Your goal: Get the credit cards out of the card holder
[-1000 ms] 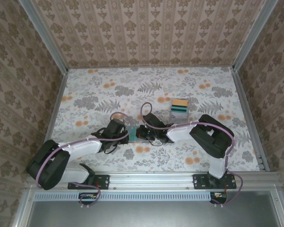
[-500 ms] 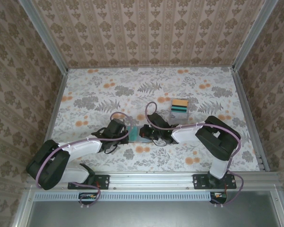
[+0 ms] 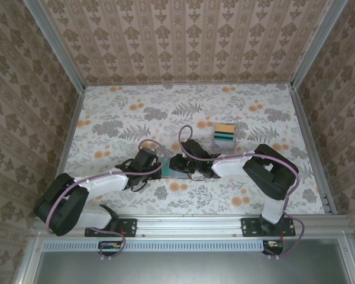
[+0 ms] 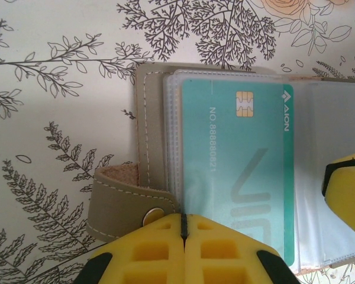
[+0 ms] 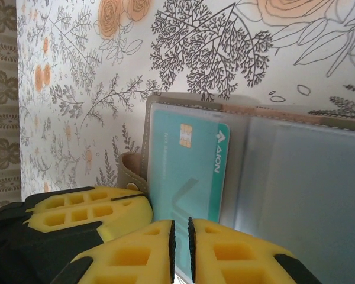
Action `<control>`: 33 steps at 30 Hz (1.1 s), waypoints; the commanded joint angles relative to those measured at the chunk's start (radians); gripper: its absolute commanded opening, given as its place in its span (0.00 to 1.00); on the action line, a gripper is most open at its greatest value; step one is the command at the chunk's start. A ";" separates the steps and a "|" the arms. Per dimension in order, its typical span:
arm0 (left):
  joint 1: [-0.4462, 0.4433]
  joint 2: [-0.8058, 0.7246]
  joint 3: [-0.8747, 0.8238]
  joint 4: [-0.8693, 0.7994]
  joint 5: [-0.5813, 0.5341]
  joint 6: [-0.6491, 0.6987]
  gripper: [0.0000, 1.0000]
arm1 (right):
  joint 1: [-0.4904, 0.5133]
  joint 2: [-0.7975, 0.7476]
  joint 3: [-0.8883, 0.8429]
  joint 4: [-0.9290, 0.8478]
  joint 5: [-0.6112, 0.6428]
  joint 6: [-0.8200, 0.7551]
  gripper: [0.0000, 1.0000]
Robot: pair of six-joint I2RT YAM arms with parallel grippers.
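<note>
- Teal credit card (image 4: 236,177) sits sleeved in the open card holder (image 4: 155,118) on the desk (image 3: 136,118), centred toward its near edge.
- Both arms reach low to it.
- Left hand (image 4: 182,228) is closed at the holder's strap (image 4: 121,204) edge.
- Right hand (image 5: 180,236): fingers a slit apart; grip unclear.

The right arm (image 3: 271,171) swung its elbow outward to the right. The right claw (image 5: 180,228) parted its jaws to a thin slit, while the left claw (image 4: 182,220) closed fully together.

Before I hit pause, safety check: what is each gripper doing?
Left gripper: shut, at the card holder's edge; a grip cannot be told.
Right gripper: fingers nearly together by the teal card; a grip cannot be told.
</note>
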 commanded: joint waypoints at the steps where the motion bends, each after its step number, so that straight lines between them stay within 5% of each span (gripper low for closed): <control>1: -0.004 0.031 -0.011 -0.072 0.022 -0.007 0.00 | 0.005 0.037 0.029 -0.019 -0.019 -0.011 0.19; 15: -0.005 0.029 -0.010 -0.075 0.022 -0.007 0.00 | 0.007 0.022 0.018 -0.094 0.053 -0.021 0.19; 33: -0.013 0.043 0.002 -0.070 0.034 -0.001 0.00 | 0.012 0.079 0.044 -0.016 -0.040 -0.003 0.16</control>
